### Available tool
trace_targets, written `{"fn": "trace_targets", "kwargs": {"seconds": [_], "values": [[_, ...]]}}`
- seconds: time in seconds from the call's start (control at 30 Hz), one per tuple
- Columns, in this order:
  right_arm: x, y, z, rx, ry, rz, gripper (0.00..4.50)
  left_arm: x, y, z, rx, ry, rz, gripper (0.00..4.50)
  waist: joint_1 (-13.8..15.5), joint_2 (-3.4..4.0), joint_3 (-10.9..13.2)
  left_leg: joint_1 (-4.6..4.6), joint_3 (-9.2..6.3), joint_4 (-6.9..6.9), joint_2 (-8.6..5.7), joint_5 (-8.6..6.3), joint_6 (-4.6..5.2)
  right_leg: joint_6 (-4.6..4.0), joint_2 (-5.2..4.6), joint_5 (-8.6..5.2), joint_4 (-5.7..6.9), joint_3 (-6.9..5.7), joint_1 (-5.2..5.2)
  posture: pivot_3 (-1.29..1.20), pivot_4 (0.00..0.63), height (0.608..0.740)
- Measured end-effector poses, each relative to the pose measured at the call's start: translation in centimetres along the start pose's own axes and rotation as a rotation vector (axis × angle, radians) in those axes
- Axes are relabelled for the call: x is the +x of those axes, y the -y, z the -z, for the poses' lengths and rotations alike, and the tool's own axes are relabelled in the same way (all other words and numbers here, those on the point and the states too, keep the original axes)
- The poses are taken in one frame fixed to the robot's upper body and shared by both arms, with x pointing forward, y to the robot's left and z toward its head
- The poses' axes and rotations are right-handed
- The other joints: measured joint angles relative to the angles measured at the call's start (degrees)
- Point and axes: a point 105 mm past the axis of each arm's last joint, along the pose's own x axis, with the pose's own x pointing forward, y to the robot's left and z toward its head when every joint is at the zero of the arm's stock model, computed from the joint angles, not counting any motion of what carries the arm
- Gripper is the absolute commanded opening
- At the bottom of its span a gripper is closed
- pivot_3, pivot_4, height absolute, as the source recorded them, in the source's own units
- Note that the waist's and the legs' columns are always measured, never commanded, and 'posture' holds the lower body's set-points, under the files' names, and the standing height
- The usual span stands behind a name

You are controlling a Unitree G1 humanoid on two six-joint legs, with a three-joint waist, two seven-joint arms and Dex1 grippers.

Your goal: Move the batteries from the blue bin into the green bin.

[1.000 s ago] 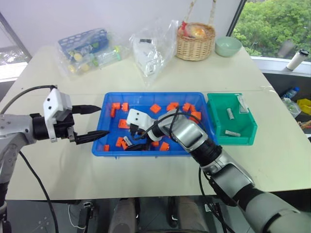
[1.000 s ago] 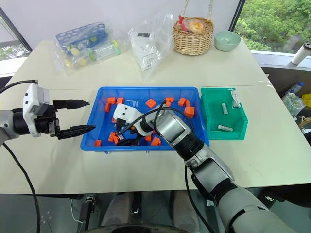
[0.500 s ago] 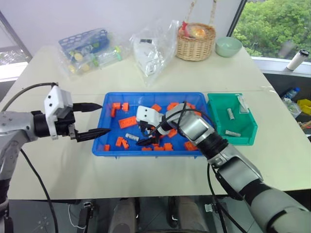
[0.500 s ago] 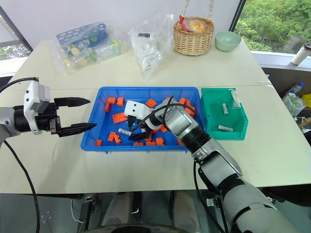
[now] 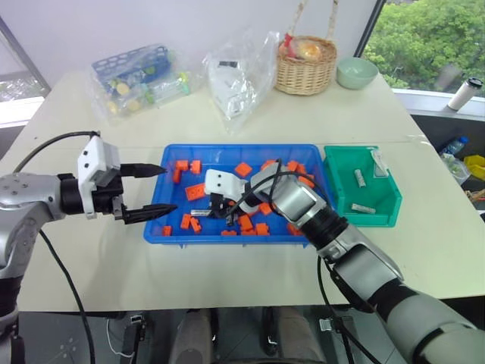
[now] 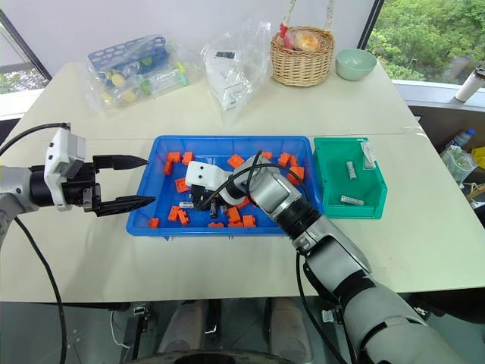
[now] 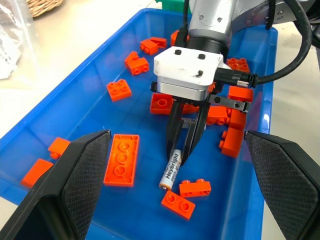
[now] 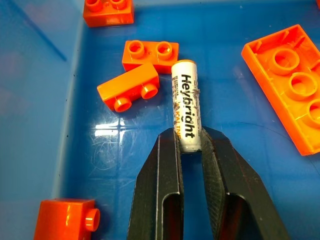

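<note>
r gripper [image 8: 190,142] jaws clamped on one end of a battery [image 8: 186,106], white label w/ black lettering, lying flat on the floor of the blue bin [image 5: 227,153]; rest of the cell sticks out past the fingertips. two small orange bricks [image 8: 128,86] lie just beside its far end, a long flat orange plate [image 8: 289,82] on the other side, apart from it. more orange bricks scattered across the bin floor, thickest toward the green-bin side. l gripper [image 5: 155,188] jaws wide open, holding nothing, hovering with fingertips over the blue bin's left edge, fingers pointing in toward it. green bin [image 5: 362,214] sits touching or just beside the blue bin's right side, w/ two batteries [image 5: 359,178] lying inside, apart from each other. all on a pale table [image 5: 227,258].
</note>
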Motion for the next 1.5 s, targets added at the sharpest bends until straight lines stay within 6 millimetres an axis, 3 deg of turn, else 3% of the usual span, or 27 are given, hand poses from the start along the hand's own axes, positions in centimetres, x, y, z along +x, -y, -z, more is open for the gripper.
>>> {"fn": "trace_targets", "kwargs": {"seconds": [0.13, 0.2, 0.27, 0.33, 0.37, 0.47, 0.6, 0.67, 0.8, 0.93, 1.0, 1.17, 1.23, 1.37, 1.5], "values": [[-1.3, 0.4, 0.3, 0.069, 0.015, 0.035, 0.03, 0.3, 1.0, 0.1, -0.019, 0.005, 0.052, 4.5, 0.2, 0.01, 0.0, -0.04, -0.01, 0.01, 0.0, 0.0, 0.0, 0.0, -0.03, 0.0, 0.0, 0.0, -0.01, 0.0, 0.15, 0.736], [-4.2, 1.5, 0.0, 0.14, 0.061, 0.102, 0.03, 0.5, 1.3, -0.1, -0.021, 0.016, 0.073, 4.5, 0.5, 0.01, 0.1, -0.13, -0.05, 0.07, -0.02, 0.0, 0.0, 0.0, -0.05, 0.0, -0.01, -0.01, -0.04, 0.0, 0.15, 0.736], [-9.7, 3.0, -0.4, 0.203, 0.126, 0.224, 0.03, 0.9, 1.5, -0.4, -0.014, 0.035, 0.085, 4.5, 1.0, 0.01, 0.1, -0.13, -0.05, 0.08, -0.06, 0.0, 0.0, 0.0, -0.12, 0.0, -0.07, -0.02, -0.01, 0.0, 0.15, 0.736], [-15.6, 4.3, 0.3, 0.267, 0.157, 0.383, 0.03, 1.1, 1.5, -0.6, -0.009, 0.049, 0.09, 4.5, 1.5, -0.01, 0.1, -0.09, -0.03, 0.05, -0.07, -0.01, 0.01, -0.06, -0.11, -0.03, -0.17, -0.03, 0.02, 0.0, 0.15, 0.736], [-17.7, 4.5, 0.8, 0.289, 0.157, 0.445, 0.03, 1.3, 1.4, -0.6, -0.01, 0.054, 0.093, 4.5, 1.5, -0.01, 0.1, -0.07, -0.02, 0.04, -0.06, -0.02, 0.02, -0.15, -0.11, -0.09, -0.18, -0.03, 0.04, 0.0, 0.15, 0.736], [-22.9, 4.0, 4.3, 0.379, 0.097, 0.618, 0.03, 2.0, 1.3, -0.8, -0.012, 0.08, 0.103, 4.5, 1.7, -0.03, 0.1, -0.06, -0.02, -0.01, -0.06, -0.02, 0.02, -0.18, -0.09, -0.1, -0.23, -0.04, 0.04, 0.0, 0.15, 0.736], [-25.2, 1.4, 9.2, 0.534, 0.005, 0.7, 0.03, 2.6, 0.3, -0.6, -0.026, 0.097, 0.077, 4.5, 1.2, 0.02, 0.1, -0.03, 0.03, -0.02, -0.05, -0.02, 0.04, -0.13, -0.07, -0.08, -0.2, 0.01, 0.01, 0.0, 0.15, 0.736], [-25.4, 0.4, 10.1, 0.566, -0.011, 0.718, 0.03, 2.9, 0.2, -0.7, -0.02, 0.107, 0.079, 4.5, 0.6, 0.02, 0.1, -0.01, 0.01, -0.01, -0.02, -0.01, 0.04, -0.02, -0.02, -0.01, -0.18, 0.02, 0.01, 0.0, 0.15, 0.736], [-25.5, -0.4, 12.1, 0.605, -0.045, 0.795, 1.97, 3.1, -0.4, -0.8, -0.015, 0.113, 0.069, 4.5, 0.3, 0.01, 0.1, -0.01, 0.0, 0.01, -0.02, -0.01, 0.04, -0.01, 0.0, -0.02, -0.18, 0.02, 0.04, 0.0, 0.15, 0.736], [-26.0, 0.3, 12.4, 0.6, -0.024, 0.859, 4.01, 3.6, -0.5, -0.8, -0.004, 0.111, 0.082, 4.5, 0.3, 0.02, 0.1, -0.03, -0.01, 0.01, -0.03, -0.01, 0.04, -0.01, -0.01, -0.02, -0.2, 0.02, 0.04, 0.0, 0.15, 0.736], [-25.9, 1.2, 11.3, 0.549, 0.006, 0.849, 4.01, 3.5, -0.7, -0.7, -0.01, 0.109, 0.079, 4.5, 0.2, 0.05, 0.1, -0.03, 0.01, 0.02, -0.04, -0.01, 0.05, -0.01, -0.01, -0.02, -0.2, 0.04, 0.03, 0.0, 0.15, 0.736], [-24.4, 3.5, 2.9, 0.297, 0.193, 0.731, 4.01, 3.6, -0.7, -1.0, 0.002, 0.114, 0.082, 4.5, -0.2, 0.06, 0.1, 0.0, -0.06, -0.05, 0.05, -0.01, 0.05, -0.02, 0.15, -0.02, -0.16, 0.07, 0.0, 0.0, 0.15, 0.736], [-21.7, 3.3, 1.3, 0.286, 0.229, 0.623, 4.01, 3.6, -0.7, -1.0, 0.002, 0.113, 0.074, 4.5, 0.0, 0.05, 0.1, -0.05, -0.08, -0.06, 0.05, -0.01, 0.05, -0.02, 0.16, -0.02, -0.16, 0.06, 0.0, 0.0, 0.15, 0.736], [-14.4, 1.2, 0.1, 0.382, 0.234, 0.368, 4.01, 3.5, -0.2, -0.4, -0.009, 0.103, 0.066, 4.5, 0.3, 0.05, 0.1, -0.14, -0.06, 0.01, 0.01, -0.01, 0.05, 0.0, 0.06, 0.0, -0.14, 0.05, -0.01, 0.0, 0.15, 0.736], [-10.3, -0.8, 0.2, 0.424, 0.156, 0.238, 4.01, 3.2, 0.1, -0.1, -0.014, 0.093, 0.052, 4.5, 0.4, 0.02, 0.1, -0.13, -0.07, 0.09, -0.02, -0.01, 0.05, 0.0, -0.01, -0.01, -0.15, 0.03, 0.04, 0.0, 0.15, 0.736]]}}
